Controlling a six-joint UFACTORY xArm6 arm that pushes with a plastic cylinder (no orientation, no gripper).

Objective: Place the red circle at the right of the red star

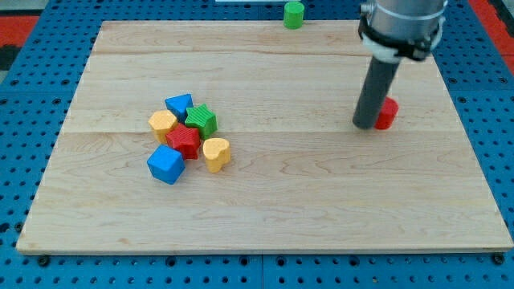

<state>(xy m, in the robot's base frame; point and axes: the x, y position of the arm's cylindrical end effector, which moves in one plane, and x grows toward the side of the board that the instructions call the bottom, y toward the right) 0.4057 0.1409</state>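
The red star lies in a tight cluster of blocks at the view's left centre. The red circle sits far off at the view's right, partly hidden behind my rod. My tip rests on the board right against the circle's left side. The cluster also holds a blue triangle, a green star, an orange block, a yellow heart and a blue cube, all packed around the red star.
A green cylinder stands at the top edge of the wooden board. The board lies on a blue perforated table.
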